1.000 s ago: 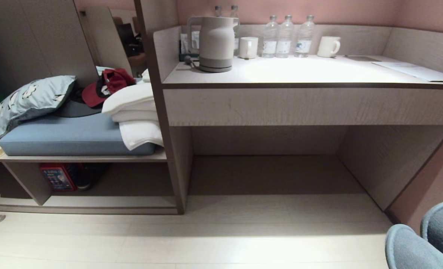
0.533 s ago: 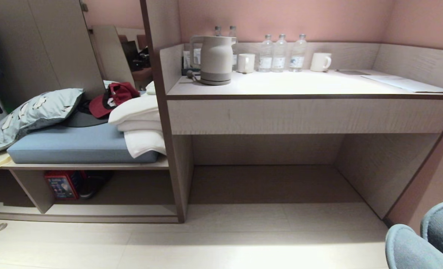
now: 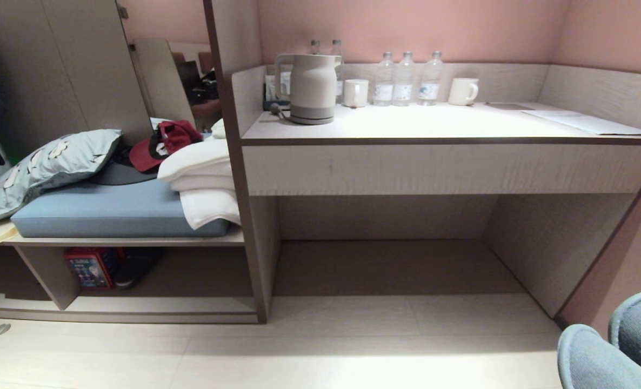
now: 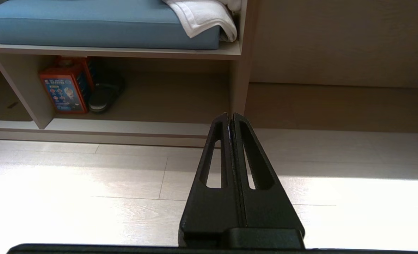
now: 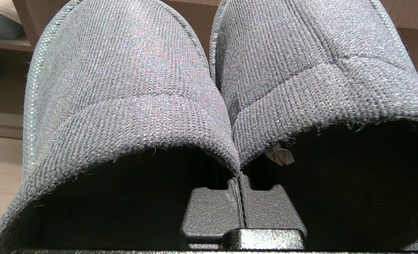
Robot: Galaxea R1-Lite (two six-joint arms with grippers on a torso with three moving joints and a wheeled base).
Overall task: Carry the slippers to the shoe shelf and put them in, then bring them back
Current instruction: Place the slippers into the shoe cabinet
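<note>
Under the cushioned bench, left of the desk kneehole (image 3: 391,259): shoe shelf (image 3: 158,305), grey-beige panels, pale bottom board, thin front lip. Contents: one red box (image 3: 89,267) and one dark shoe (image 3: 134,267), both at the left; remaining board bare.

Slippers (image 5: 209,88): one pair, grey knit here rather than black, side by side, inner edges pinched together by the right gripper (image 5: 242,183), jaws closed on them; toes showing at the lower right of the head view.

Left gripper (image 4: 230,118): fingers pressed together, holding nothing, low over the floor and facing the shelf.

Change noted: the whole head view has shifted down a little since a second ago, the camera tilting up, furniture unmoved.

Status, as judged: carry under way, slippers well apart from the shelf, insertion not begun.
</note>
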